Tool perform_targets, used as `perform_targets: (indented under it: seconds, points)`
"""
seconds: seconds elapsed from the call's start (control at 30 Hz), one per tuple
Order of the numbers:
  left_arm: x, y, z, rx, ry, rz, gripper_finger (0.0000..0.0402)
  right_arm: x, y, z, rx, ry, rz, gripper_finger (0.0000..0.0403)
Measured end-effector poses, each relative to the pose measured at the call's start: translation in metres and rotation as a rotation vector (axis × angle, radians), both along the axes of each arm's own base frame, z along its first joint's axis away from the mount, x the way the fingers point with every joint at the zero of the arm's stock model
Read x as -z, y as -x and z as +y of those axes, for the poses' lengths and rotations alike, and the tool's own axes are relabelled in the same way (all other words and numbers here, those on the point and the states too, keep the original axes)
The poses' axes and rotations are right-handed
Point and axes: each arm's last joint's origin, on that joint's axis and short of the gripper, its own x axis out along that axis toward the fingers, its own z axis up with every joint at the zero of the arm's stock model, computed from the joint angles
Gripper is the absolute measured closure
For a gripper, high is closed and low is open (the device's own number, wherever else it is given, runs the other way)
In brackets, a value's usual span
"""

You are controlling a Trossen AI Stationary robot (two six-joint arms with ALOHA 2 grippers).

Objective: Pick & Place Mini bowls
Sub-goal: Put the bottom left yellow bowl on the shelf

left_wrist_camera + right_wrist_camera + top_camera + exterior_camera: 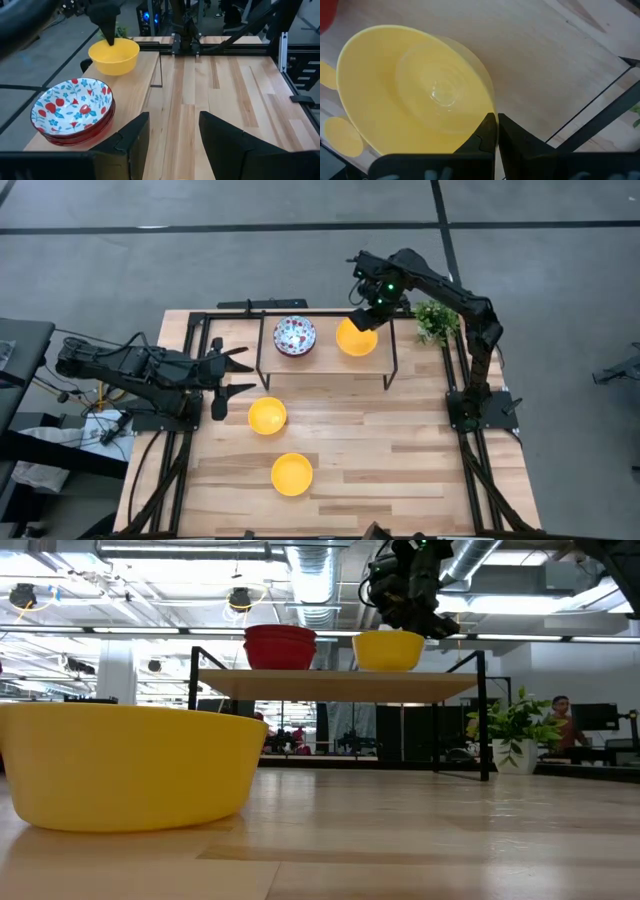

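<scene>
The right hand (362,321) was clamped on the rim of a glossy, plain yellow round mini bowl (355,338) on the wooden shelf (385,352), beside stacked floral-speckled red-sided bowls (294,335).

My right arm reaches in from its base at the table's right side, elbow bent high, forearm angled toward the middle of the far edge. My right gripper (364,319) points down, its two fingers (487,135) pressed almost together with only a thin slit between them, pinching the rim of a yellow bowl (355,338). My left arm is folded back and held high at the table's left side. My left gripper (238,377) faces inward across the table, fingers (131,137) partly open and holding nothing.
</scene>
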Motion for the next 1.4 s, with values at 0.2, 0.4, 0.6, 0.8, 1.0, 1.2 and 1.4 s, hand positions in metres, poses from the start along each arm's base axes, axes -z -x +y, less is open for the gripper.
perform_targets:
  seconds: [0.2, 0.4, 0.6, 0.8, 1.0, 1.2, 1.4]
  points:
    - [-0.001, -0.001, 0.0, 0.0, 0.002, -0.007, 0.0229, 0.009, -0.009, -0.001, -0.033, -0.008, 0.013, 0.0403]
    - [0.0, -0.002, -0.001, 0.0, 0.003, -0.008, 0.0231, 0.011, -0.01, -0.001, -0.04, -0.006, 0.014, 0.0403]
    - [-0.001, -0.003, -0.001, 0.006, -0.013, -0.012, 0.0229, 0.011, -0.011, 0.0, -0.05, -0.008, 0.009, 0.0403]
    - [-0.002, -0.003, -0.001, 0.006, -0.01, -0.02, 0.0231, 0.011, -0.012, -0.001, -0.052, -0.002, -0.002, 0.0403]
    - [-0.002, -0.003, -0.001, 0.007, -0.009, -0.022, 0.0231, 0.01, -0.015, -0.002, -0.054, 0.017, -0.03, 0.0403]
    - [-0.002, -0.003, -0.001, 0.006, -0.008, -0.026, 0.0231, 0.01, -0.014, -0.002, -0.06, 0.012, -0.024, 0.0403]
    - [-0.002, -0.003, -0.001, 0.005, -0.005, -0.027, 0.0231, 0.011, -0.014, -0.002, -0.062, 0.011, -0.023, 0.0403]
